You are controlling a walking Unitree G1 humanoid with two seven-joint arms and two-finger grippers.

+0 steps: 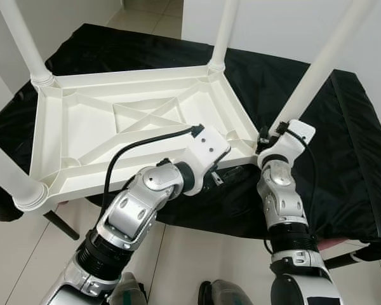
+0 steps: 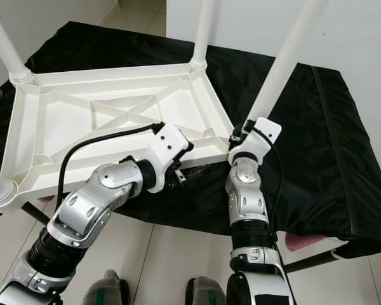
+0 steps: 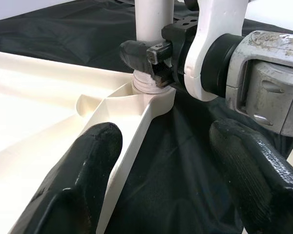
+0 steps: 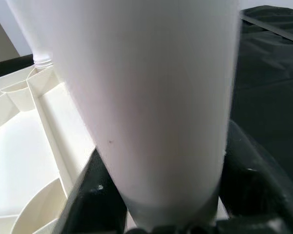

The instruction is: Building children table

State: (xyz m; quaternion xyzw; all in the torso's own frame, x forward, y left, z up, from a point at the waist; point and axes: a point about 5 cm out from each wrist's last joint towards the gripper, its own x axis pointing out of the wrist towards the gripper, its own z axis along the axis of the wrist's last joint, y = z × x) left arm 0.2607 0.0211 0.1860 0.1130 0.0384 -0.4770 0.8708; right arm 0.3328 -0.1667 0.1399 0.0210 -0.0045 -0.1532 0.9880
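At the near right corner of the upturned tabletop [image 1: 140, 121], the last leg [image 1: 317, 70] is being seated.

The white tabletop lies underside-up on a black-draped counter [image 1: 343, 146], with legs already standing in the other three corners. The right claw [image 3: 154, 66] is clamped around the base of the near right leg, just above its socket, as the right wrist view confirms with the leg between its black fingers [image 4: 249, 170]. The left claw [image 3: 161, 175] is held apart, straddling the tabletop's near rim just beside that corner without gripping it. The step in hand is judged to be fixing the fourth leg. Next, the leg would need twisting or pressing until fully home, with the rim steadied by the left claw so the tabletop is not dragged across the cloth.
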